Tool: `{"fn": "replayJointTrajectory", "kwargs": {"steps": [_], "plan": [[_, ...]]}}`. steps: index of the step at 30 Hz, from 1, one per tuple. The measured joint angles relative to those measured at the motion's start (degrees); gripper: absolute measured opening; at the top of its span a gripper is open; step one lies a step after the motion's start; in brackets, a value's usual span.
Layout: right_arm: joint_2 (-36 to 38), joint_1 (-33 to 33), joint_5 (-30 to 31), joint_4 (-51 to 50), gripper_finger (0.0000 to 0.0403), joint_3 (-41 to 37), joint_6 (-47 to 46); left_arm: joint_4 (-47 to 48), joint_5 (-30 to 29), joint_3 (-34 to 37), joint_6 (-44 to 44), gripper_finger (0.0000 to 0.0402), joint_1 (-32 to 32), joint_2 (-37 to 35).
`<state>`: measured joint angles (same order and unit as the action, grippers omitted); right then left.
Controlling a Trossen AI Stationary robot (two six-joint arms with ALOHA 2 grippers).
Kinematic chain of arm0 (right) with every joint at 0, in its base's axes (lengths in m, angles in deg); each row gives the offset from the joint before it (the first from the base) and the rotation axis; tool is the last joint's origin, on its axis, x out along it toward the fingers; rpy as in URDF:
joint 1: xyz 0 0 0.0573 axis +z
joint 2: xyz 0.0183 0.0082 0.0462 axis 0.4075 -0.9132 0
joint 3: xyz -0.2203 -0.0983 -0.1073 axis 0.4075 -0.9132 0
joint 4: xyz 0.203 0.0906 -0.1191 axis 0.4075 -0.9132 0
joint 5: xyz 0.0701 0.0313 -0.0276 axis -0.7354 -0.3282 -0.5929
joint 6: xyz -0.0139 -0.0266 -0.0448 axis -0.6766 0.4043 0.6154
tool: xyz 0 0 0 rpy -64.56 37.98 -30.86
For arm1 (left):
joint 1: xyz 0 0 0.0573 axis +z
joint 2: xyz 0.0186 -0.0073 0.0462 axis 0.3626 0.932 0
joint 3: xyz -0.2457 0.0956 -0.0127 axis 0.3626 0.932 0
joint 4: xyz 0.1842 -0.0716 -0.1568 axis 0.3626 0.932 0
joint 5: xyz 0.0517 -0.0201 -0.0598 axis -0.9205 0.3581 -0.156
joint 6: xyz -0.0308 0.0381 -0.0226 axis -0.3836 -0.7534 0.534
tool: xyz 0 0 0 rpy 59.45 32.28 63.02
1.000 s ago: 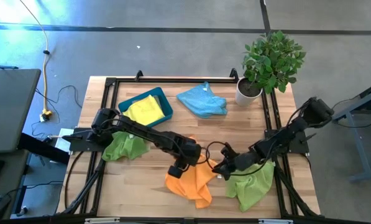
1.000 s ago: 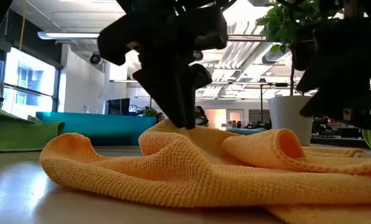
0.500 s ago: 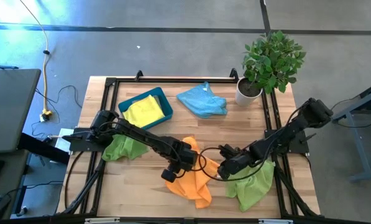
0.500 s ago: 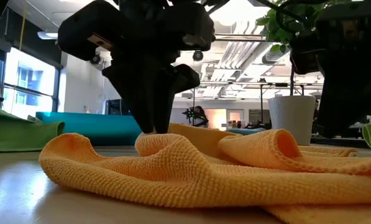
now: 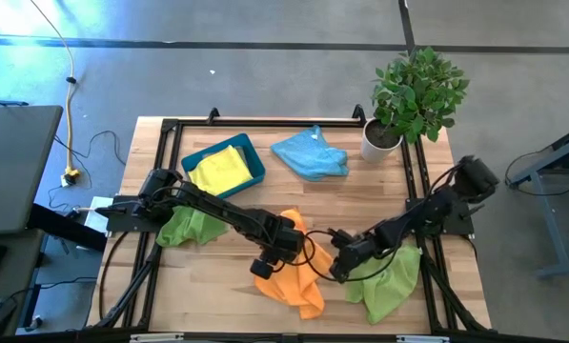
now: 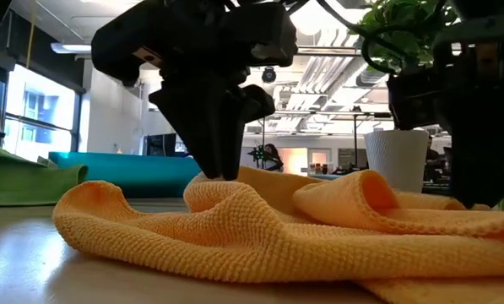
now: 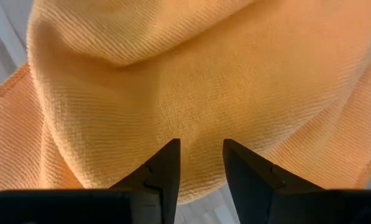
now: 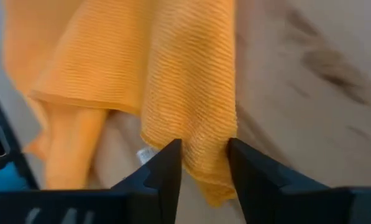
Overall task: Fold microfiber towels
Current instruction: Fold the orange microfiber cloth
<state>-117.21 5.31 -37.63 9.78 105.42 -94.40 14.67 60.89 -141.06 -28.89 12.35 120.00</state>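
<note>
Wooden bench (image 5: 170, 286) slats at far left, with a lime green towel (image 5: 191, 227) slumped near the left arm's base and a yellow towel (image 5: 221, 171) lying in the teal tray (image 5: 256, 158) behind it. Light blue towel (image 5: 309, 154) bunched further back, short of the potted plant (image 5: 413, 95). Toward the middle front, orange towel (image 5: 292, 276) rumpled in loose folds on the bench, both arms down over it. Left gripper (image 7: 201, 163) over the towel's left part, fingers a narrow gap apart with cloth just below the tips; no fold is caught between them. To the right, right gripper (image 8: 204, 163) at the towel's right edge, jaws narrowly parted and straddling a hanging fold of orange cloth that fills the gap, seemingly pinched or close to it. Second lime green towel (image 5: 391, 284) just beside it, under the right arm. Likely risks: a fold slipping free if the pinch takes too little cloth; both layers grabbed together, giving a crooked fold; the neighbouring green towel dragged along; cloth bunching rather than spreading if the two arms pull unevenly
</note>
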Motion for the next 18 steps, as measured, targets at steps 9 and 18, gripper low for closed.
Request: {"fn": "replayJointTrajectory", "kwargs": {"steps": [9,18], "plan": [[-0.10,0.43,0.42,2.56,0.0010,-0.02,-0.01,0.41,-0.51,-0.09,0.87,0.0110,0.04,-2.49],[1.02,0.43,1.74,-16.37,0.0001,6.88,1.28,-0.57,-3.95,-0.09,0.85,0.0110,0.96,-7.17]]}}
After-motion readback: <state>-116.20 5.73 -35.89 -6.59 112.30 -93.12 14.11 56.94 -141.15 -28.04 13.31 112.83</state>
